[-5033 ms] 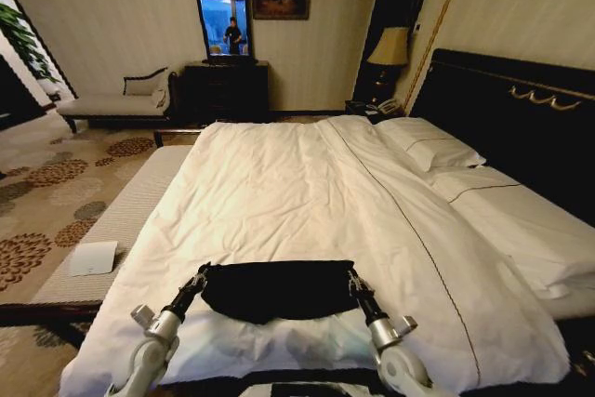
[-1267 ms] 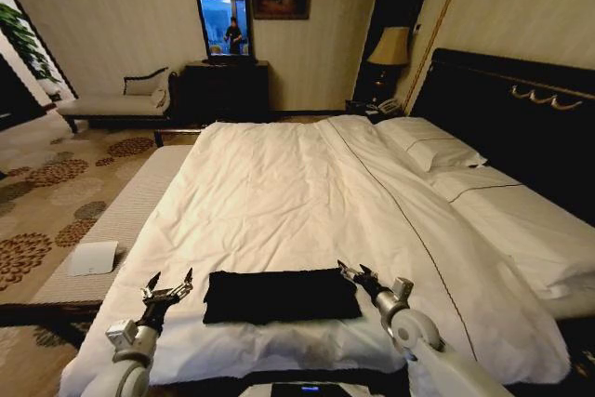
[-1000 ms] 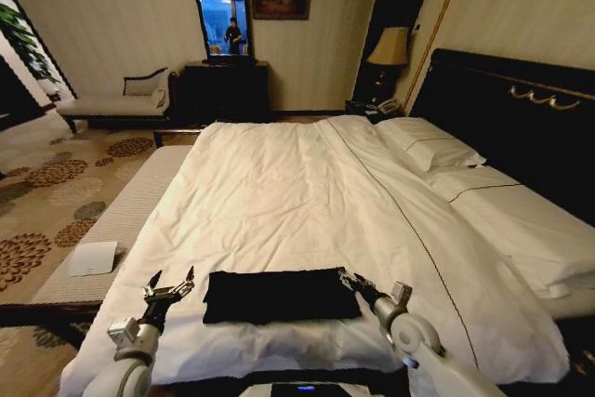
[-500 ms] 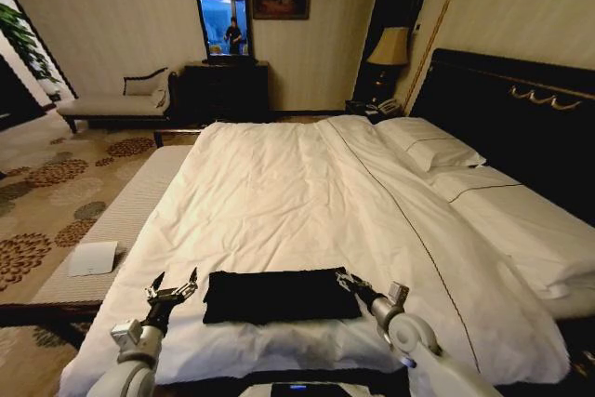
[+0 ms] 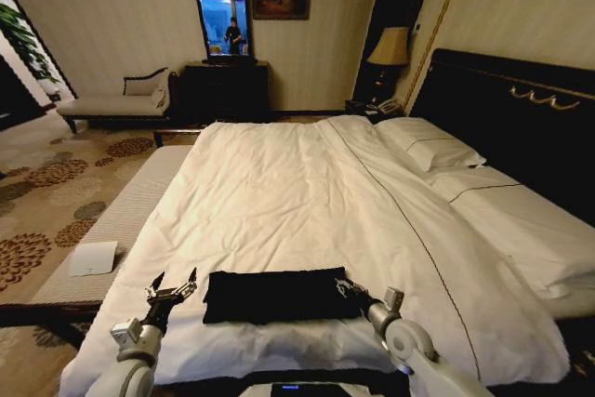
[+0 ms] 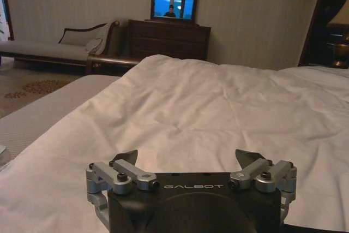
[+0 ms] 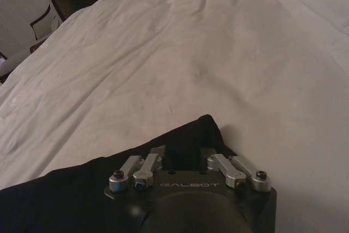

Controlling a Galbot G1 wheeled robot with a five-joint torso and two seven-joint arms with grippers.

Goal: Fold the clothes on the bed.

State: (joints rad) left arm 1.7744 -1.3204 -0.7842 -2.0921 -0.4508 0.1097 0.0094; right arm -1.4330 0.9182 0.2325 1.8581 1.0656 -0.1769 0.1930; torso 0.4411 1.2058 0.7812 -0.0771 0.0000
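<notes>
A black soft-fabric T-shirt, folded into a flat band, lies along the near side of the large white-sheeted bed. The left gripper hovers just beside it, fingers spread apart. The right gripper sits at the shirt's right edge; its fingers are partly open; whether they are closing cannot be told.

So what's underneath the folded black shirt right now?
The black shirt lies flat on the white duvet along the near side of the bed. Anything between shirt and duvet is covered. The right claw is at its right edge.

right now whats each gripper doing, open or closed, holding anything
Left gripper: open, empty, beside the black T-shirt.
Right gripper: at the T-shirt's right edge; partly open; cannot tell whether closing.
</notes>
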